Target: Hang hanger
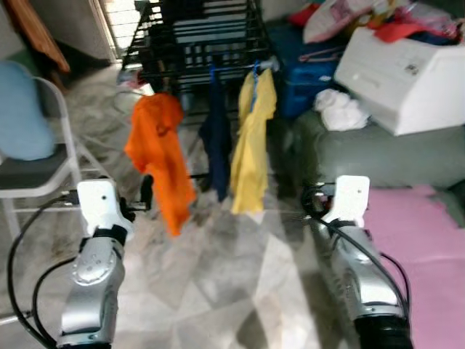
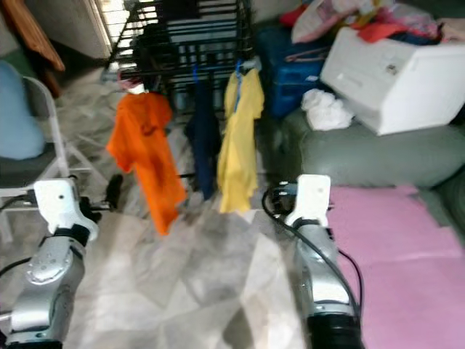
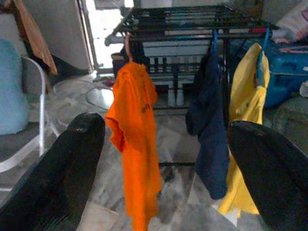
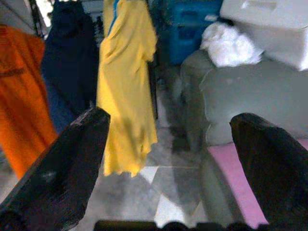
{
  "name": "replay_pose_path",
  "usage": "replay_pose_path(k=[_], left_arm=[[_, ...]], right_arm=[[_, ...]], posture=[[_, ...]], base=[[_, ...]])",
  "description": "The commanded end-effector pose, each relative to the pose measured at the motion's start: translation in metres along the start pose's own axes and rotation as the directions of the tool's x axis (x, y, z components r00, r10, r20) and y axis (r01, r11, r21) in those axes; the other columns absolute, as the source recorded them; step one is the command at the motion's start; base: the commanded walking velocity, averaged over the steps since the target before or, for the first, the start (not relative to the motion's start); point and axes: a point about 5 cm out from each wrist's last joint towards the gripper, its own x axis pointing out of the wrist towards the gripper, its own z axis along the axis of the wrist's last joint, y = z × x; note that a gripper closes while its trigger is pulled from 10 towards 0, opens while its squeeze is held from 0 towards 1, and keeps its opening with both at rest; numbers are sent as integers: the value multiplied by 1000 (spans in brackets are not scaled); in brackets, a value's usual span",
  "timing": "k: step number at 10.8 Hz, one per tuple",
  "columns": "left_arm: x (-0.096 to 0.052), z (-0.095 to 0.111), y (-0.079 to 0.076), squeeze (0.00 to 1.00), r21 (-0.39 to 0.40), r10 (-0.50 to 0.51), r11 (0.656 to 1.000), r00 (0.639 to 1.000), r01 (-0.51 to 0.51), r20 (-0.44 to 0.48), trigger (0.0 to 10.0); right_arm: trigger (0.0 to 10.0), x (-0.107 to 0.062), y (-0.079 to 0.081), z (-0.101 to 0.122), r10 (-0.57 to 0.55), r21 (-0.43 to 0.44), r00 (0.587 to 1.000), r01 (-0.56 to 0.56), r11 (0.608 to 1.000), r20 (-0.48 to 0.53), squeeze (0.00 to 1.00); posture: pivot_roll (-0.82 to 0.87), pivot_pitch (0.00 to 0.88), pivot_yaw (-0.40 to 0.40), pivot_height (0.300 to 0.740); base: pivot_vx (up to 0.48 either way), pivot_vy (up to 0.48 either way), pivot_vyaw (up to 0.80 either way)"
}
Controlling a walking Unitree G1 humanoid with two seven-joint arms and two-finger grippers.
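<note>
Black drying rack [image 1: 196, 36], far centre: orange shirt [image 1: 160, 156], navy garment [image 1: 216, 142] and yellow shirt [image 1: 253, 142] hang lengthwise downward from its near rail on hangers. Left gripper [image 3: 163, 159] and right gripper [image 4: 168, 159], near, spread wide, empty.

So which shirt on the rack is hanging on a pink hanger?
The orange shirt, hanging at the robot's left end of the drying rack. Its hook is pink, while the navy shirt and the yellow shirt hang from blue hangers.

Open floor [image 1: 218, 269] ahead; hung shirts [image 1: 251, 138] crowd the drying rack [image 1: 196, 43].
</note>
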Motion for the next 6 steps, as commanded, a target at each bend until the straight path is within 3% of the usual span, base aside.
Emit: replay_pose_path(k=[1,5,6], left_arm=[[-2,-2,6,0,14,8,1000,1000,-8,-18,10000],[-4,-3,4,0,5,-1,1000,1000,1,-25,10000],[-4,-3,4,0,5,-3,1000,1000,3,-24,10000]], right_arm=[[10000,-1,9,-2,42,24,999,-42,999,-11,0],[10000,-2,18,-3,61,-45,998,-61,997,-9,0],[10000,-2,23,-2,83,-3,997,-83,997,-5,0]], posture=[[-42,24,63,740],[-36,25,64,740],[-36,25,66,740]], base=[[0,480,0],[0,480,0],[0,480,0]])
